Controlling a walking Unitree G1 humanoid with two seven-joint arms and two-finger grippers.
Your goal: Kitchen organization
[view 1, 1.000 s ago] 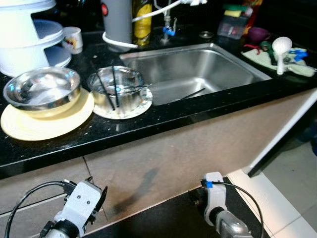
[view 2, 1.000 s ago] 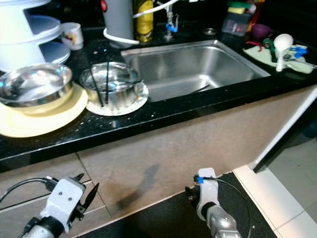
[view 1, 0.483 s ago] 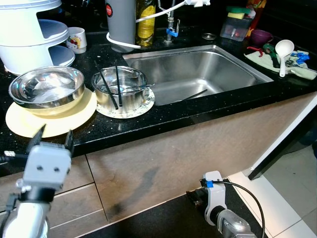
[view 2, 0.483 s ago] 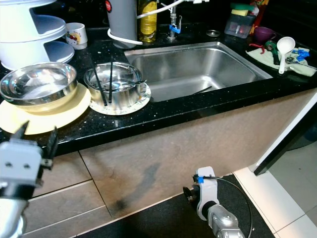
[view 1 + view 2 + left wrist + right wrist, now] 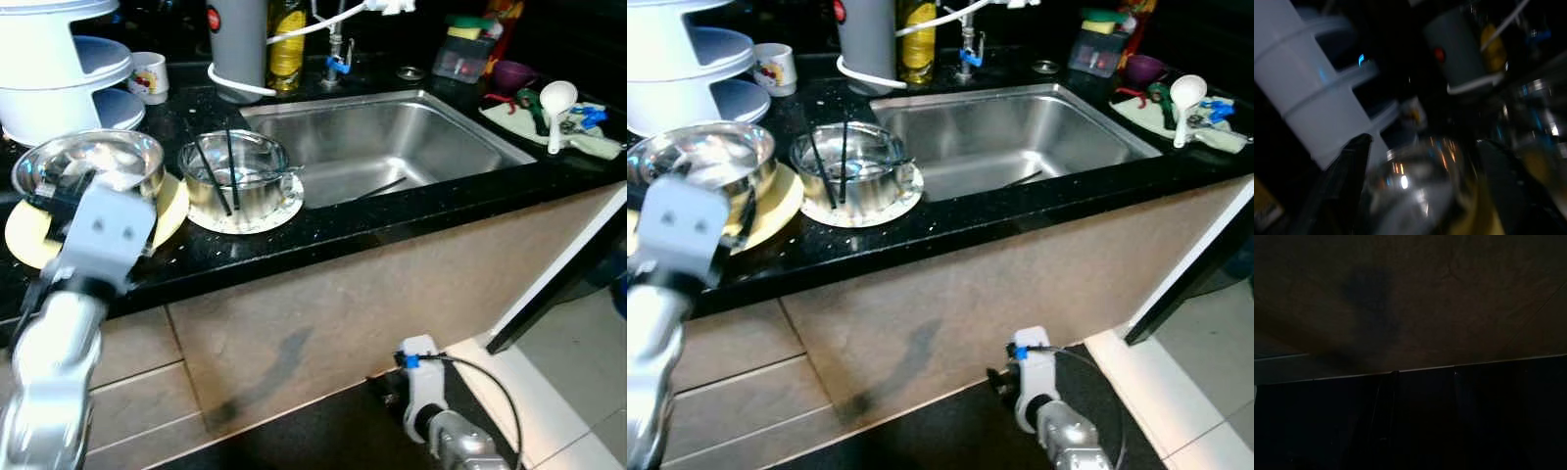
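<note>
the left gripper (image 5: 1420, 191) is raised over the black desk (image 5: 323, 230), at the near rim of the big steel bowl (image 5: 93, 162) that sits on a yellow plate (image 5: 167, 211) at the left end. in the left wrist view, which is blurred, its two black fingers (image 5: 1347, 181) stand wide apart with the shiny bowl between and just beyond them; the jaws hold nothing, and i cannot tell whether either finger touches the rim.

just beside that bowl, toward the sink (image 5: 392, 142), a smaller steel pot (image 5: 240, 176) rests on a white patterned plate (image 5: 274, 211) with two dark chopsticks (image 5: 223, 174) leaning inside it. behind them are a white tiered container (image 5: 54, 73), a small printed mug (image 5: 147, 76) and a grey kettle (image 5: 238, 44). a dark utensil lies in the sink basin. at the far right a white ladle (image 5: 556, 103) lies on a cloth (image 5: 588, 132).

the right gripper (image 5: 419, 377) hangs idle, low in front of the cabinet; its wrist view is very dark and i cannot tell how its jaws stand.

as a judgement, the organizing is near its start: the dishes sit unsorted on the desk, nothing is lifted, and the step in hand looks like a reach for the big bowl. closing on it, moving it, and dealing with the pot, chopsticks and plates all appear to be left.
</note>
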